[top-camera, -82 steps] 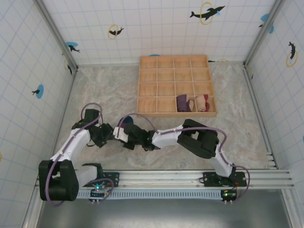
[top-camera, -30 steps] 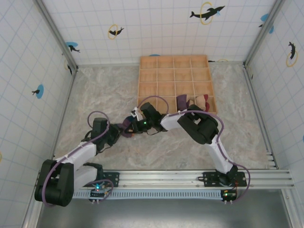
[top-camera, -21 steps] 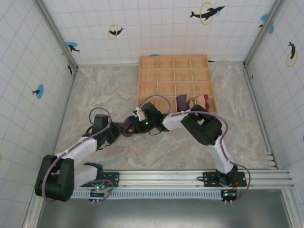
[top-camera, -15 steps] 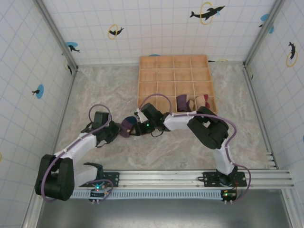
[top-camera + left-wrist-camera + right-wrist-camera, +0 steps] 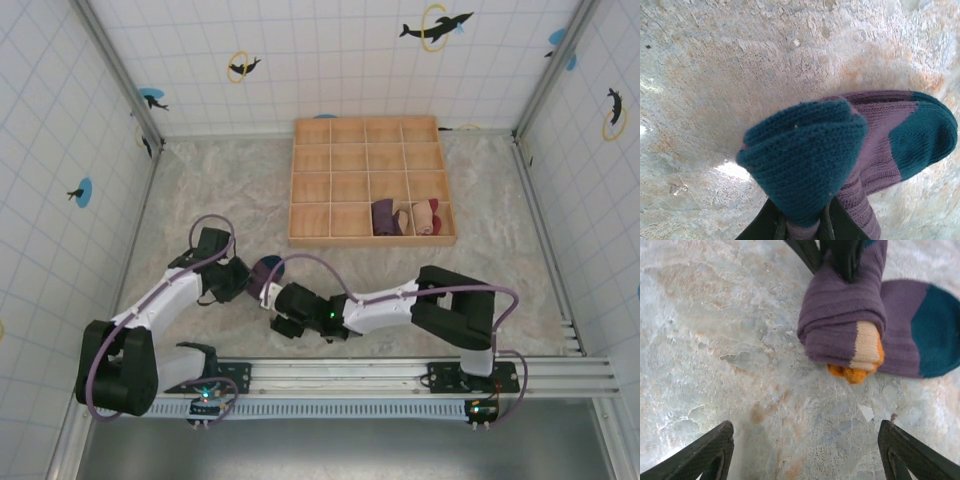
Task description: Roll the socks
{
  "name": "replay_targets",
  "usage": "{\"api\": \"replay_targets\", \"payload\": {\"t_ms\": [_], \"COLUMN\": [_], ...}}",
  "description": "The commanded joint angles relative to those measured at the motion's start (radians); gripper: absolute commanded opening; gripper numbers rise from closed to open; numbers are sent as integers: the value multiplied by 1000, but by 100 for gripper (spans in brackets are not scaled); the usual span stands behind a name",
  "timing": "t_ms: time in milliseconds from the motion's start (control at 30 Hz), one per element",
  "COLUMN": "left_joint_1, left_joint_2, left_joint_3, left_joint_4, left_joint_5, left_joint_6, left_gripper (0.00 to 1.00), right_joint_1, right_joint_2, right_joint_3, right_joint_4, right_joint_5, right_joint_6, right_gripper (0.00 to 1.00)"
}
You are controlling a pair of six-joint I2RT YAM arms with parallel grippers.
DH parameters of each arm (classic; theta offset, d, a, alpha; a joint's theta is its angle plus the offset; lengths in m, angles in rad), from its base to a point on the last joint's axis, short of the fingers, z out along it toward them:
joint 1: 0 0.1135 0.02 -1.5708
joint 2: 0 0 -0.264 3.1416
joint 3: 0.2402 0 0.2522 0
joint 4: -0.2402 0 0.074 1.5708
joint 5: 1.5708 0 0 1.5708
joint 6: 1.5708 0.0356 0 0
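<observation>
Top external: purple sock is lying on the table close to the arms; left gripper is touching it; two rolled socks are sitting in the wooden tray
Left wrist: left gripper is pinching the sock's teal fold; jaws are closing tightly on it
Right wrist: right gripper is standing wide open, apart from the sock; orange cuff is poking out of the roll

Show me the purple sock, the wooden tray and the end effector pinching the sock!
purple sock (image 5: 840, 315): right wrist view, on the rolled purple middle.
wooden tray (image 5: 330, 240): top external view, on its near rim.
left end effector (image 5: 829, 255): right wrist view, between its fingertips, clamped on the sock.
</observation>
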Motion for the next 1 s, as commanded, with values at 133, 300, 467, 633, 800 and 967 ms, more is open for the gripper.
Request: {"api": "replay_targets", "payload": {"t_ms": [133, 300, 467, 633, 800, 967], "left_joint_1": [3, 3, 3, 3, 5, 58], "left_joint_2": [22, 25, 21, 11, 2, -13], "left_joint_3": [2, -3, -4, -13, -16, -12], "left_joint_4": [-114, -107, -111, -105, -100, -107], "left_joint_5": [25, 39, 42, 52, 55, 61], "left_joint_6": [26, 22, 23, 16, 13, 32], "left_gripper": [0, 0, 0, 0, 0, 14], "right_joint_1": [61, 68, 59, 36, 6, -23], "right_joint_2": [108, 187, 254, 299, 305, 253], "right_joint_3": [-10, 48, 104, 149, 137, 52], "right_joint_4": [343, 383, 381, 335, 256, 221], "right_joint_5": [276, 306, 317, 307, 273, 109], "right_joint_6": [-293, -345, -351, -310, -237, -173], "right_gripper": [77, 76, 74, 65, 28, 4]}}
